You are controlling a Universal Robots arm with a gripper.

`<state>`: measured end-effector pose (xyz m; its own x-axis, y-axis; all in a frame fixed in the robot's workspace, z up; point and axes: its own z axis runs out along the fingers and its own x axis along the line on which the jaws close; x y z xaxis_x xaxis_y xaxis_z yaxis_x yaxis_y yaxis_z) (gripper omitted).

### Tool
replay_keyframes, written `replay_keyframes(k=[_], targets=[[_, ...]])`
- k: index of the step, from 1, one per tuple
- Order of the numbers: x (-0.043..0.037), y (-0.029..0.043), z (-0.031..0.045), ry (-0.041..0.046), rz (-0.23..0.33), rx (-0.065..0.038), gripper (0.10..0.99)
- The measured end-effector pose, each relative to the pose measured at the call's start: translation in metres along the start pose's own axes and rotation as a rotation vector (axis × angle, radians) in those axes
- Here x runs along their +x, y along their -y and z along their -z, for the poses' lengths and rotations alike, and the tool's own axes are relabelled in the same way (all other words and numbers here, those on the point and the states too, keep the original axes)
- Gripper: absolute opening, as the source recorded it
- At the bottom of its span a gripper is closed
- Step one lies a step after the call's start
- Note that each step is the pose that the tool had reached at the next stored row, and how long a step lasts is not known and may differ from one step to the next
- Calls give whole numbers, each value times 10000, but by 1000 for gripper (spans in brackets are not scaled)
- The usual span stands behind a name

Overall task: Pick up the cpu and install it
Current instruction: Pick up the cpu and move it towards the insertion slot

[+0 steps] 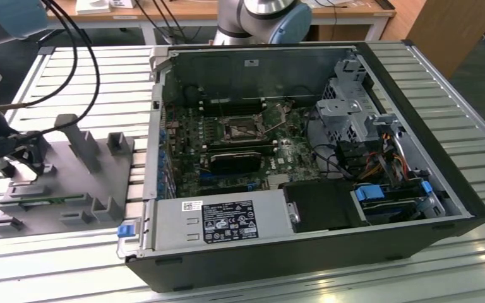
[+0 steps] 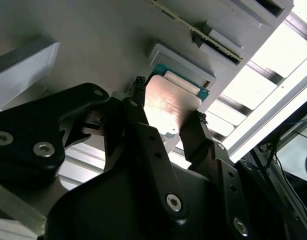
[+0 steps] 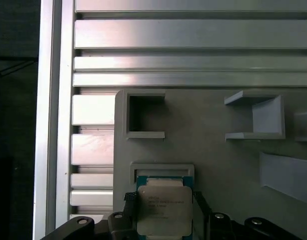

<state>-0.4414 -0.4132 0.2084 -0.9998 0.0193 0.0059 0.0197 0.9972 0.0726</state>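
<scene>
At the far left of the exterior view, over the lower-left corner of the frame, my gripper (image 2: 169, 107) hangs low above the grey tray (image 3: 218, 150). In both wrist views my two dark fingers (image 2: 138, 107) stand on opposite edges of the cpu (image 3: 164, 210) and look pressed against them, so I judge myself clamped on it by its sides. That keeps the silvery top untouched and the chip level. The cpu lies in or just above its shallow framed pocket in the tray, a strip of green border showing at the pocket's inner wall; I cannot tell whether it has left the pocket floor. The tray rests on the slatted aluminium table (image 1: 444, 265). Well apart, in the middle of the exterior view, the open computer case (image 1: 225, 274) lies on its side with the motherboard socket (image 1: 242, 129) facing upward, reachable from above.
</scene>
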Motion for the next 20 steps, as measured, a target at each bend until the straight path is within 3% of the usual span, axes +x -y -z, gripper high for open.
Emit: replay_keyframes(k=[4, 20], targets=[[0, -2, 31, -3, 2, -79, 529], [1, -14, 182, -2, 1, -80, 529]])
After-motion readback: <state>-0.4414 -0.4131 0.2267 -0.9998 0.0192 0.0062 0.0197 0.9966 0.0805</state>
